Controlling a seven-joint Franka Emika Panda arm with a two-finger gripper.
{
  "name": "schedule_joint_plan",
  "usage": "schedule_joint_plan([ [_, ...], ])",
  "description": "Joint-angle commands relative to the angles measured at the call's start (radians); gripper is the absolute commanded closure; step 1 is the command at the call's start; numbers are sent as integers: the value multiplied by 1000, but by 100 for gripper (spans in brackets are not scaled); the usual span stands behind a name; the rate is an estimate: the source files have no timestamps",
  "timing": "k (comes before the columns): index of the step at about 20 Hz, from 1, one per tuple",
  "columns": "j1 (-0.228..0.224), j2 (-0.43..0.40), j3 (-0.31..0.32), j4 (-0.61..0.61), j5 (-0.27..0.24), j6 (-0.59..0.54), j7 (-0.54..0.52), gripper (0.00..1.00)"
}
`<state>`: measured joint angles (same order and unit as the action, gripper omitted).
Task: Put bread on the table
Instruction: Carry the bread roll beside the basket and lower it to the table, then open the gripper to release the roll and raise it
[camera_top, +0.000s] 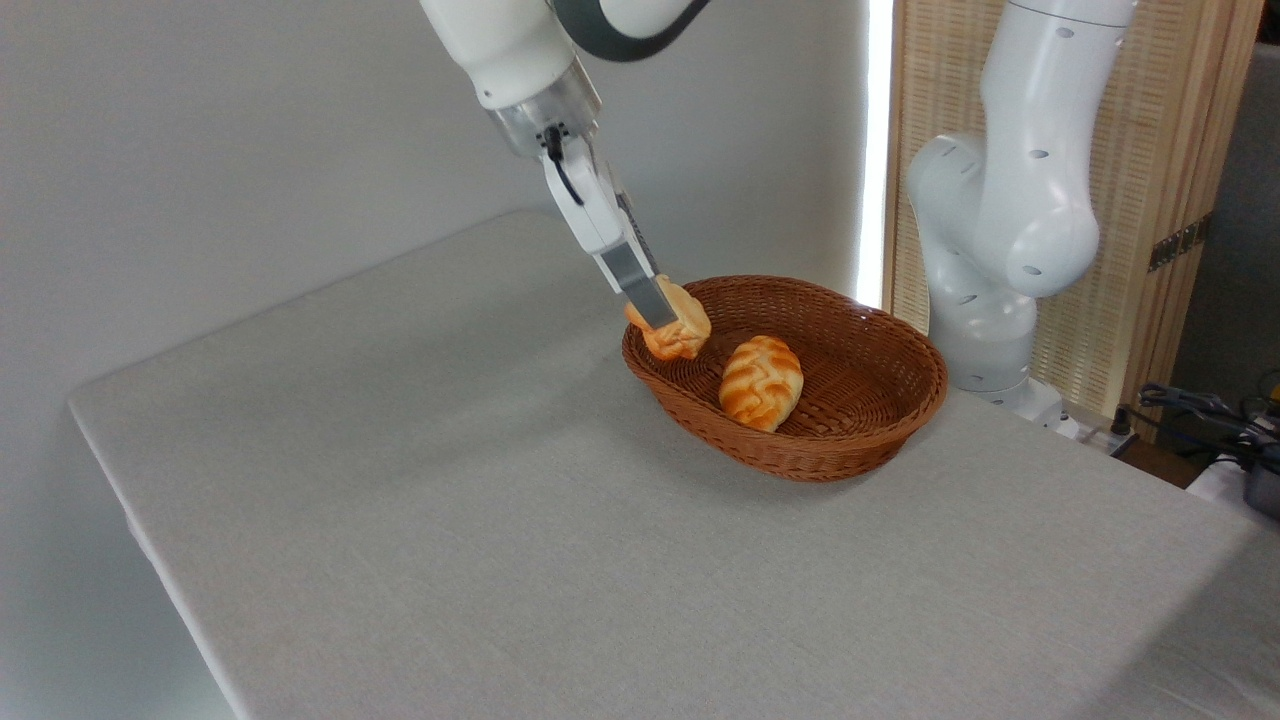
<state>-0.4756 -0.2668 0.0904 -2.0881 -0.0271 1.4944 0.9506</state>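
Observation:
The bread, a small lumpy pale-tan roll with an orange underside, hangs at the left rim of the wicker basket, just above its edge. My gripper comes down from the upper left at a slant and is opening to let go of the bread. The near finger covers part of the roll. The table, covered in light-grey cloth, spreads out to the left and front of the basket.
An oval braided roll with orange and white stripes lies inside the basket. The arm's white base stands behind the table at the right, before a wooden screen. Cables lie at the far right edge.

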Motion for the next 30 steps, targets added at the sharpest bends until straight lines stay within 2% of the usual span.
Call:
schedule_joint_plan([
  [1,8,67,17,117,4,7,-32,30],
  [5,31,135,20,166,7,137,-157,29],
  [11,37,222,35,171,12,361,-335,26],
  [14,38,268,35,171,9,453,-453,18],
  [16,37,290,35,171,6,497,-528,1],
  [20,26,333,26,169,12,500,-533,0],
  [30,25,334,25,166,12,488,-526,0],
])
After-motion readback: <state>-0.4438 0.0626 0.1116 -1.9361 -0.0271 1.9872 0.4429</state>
